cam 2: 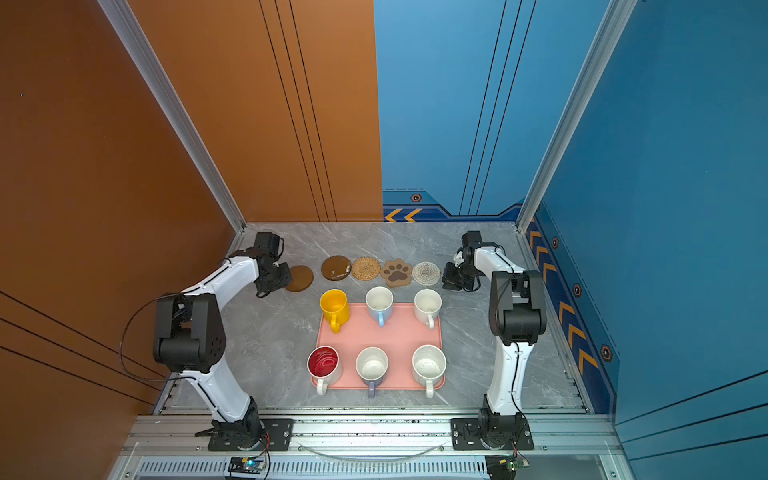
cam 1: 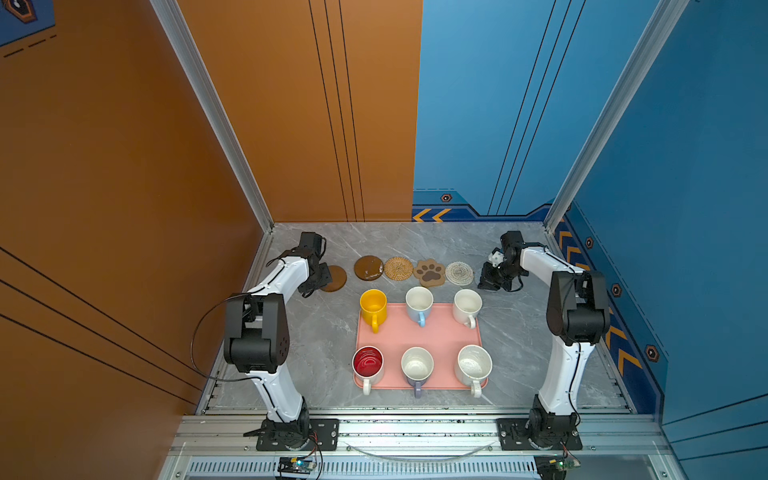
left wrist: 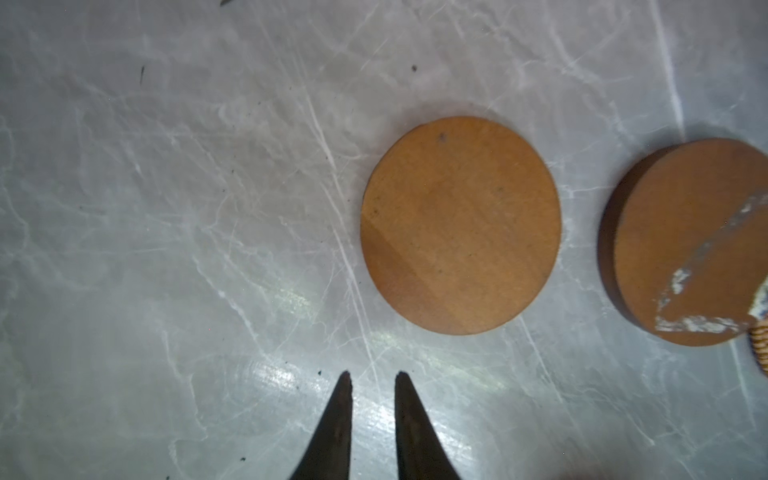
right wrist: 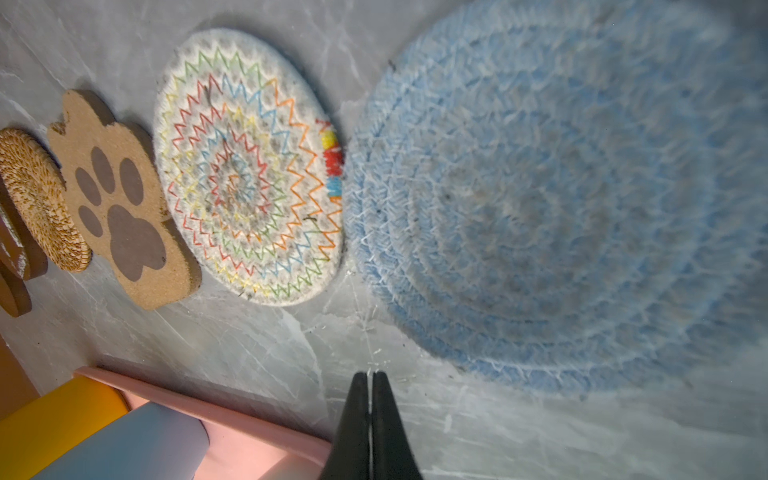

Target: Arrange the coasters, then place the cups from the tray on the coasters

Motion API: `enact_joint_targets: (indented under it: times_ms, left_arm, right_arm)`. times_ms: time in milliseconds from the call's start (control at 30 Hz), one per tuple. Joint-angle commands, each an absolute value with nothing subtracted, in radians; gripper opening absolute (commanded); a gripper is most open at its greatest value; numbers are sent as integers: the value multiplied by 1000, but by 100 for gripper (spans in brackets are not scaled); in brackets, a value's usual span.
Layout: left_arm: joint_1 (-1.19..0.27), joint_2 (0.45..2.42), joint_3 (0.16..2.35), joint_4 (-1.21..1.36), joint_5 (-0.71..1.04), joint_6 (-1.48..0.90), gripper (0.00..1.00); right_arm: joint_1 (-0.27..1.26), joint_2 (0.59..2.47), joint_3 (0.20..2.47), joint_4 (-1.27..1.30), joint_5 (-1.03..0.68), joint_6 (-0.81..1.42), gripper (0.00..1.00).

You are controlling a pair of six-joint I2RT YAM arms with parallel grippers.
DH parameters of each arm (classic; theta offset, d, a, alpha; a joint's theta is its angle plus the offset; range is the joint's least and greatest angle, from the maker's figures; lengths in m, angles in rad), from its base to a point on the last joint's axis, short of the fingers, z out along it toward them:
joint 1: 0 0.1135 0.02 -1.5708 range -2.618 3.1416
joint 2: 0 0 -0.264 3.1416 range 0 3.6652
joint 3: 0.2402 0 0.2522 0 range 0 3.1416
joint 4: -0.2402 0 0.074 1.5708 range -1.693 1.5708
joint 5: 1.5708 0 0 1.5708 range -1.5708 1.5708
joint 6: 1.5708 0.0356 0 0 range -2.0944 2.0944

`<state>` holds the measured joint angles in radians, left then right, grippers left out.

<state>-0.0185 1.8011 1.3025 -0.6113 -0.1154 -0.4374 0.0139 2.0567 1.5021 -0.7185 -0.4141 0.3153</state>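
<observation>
1. left gripper [left wrist: 372,380]: fingertips a narrow gap apart, nothing between them, over bare tabletop [left wrist: 166,249].
2. first dark brown disc [left wrist: 461,224]: flat, just beyond those tips, untouched. It is the end of the coaster row nearest the tabletop's left edge.
3. right gripper [right wrist: 370,376]: fingertips pressed together, holding nothing.
4. light blue woven coaster [right wrist: 561,195]: flat, just beyond those tips, at the row's end nearest the right edge. It is hidden beneath the gripper in both top views.
5. Row between, parallel to the far edge, from left to right: second dark brown disc [cam 1: 368,267], tan woven round [cam 1: 398,268], paw-shaped coaster [cam 1: 430,272], cream woven coaster [cam 1: 459,273], the last just beside the blue one.
6. tray [cam 1: 415,336]: salmon-pink, mid-tabletop, toward the near edge.
7. Cups, all upright on the tray. Far row: yellow cup [cam 1: 373,305], light blue cup [cam 1: 419,303], plain white cup [cam 1: 467,305]. Near row: red-lined cup [cam 1: 368,363], lavender cup [cam 1: 417,365], speckled cup [cam 1: 473,365].
</observation>
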Motion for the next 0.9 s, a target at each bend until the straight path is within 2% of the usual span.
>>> enact_joint_targets:
  times_ms: [0,333,867]
  left_arm:
    - [-7,1821,1285,-614,-130,-443,24]
    - [-2,1902,1282,-556,-42,-451,26]
    - [-8,1974,1320,-526,-38,-452,26]
  right_arm:
    - [17,2020,1484,-713,-407,328,0]
    - [15,2017,1475,-713,-407,328,0]
    - [14,2013,1470,-713,-405,335,0]
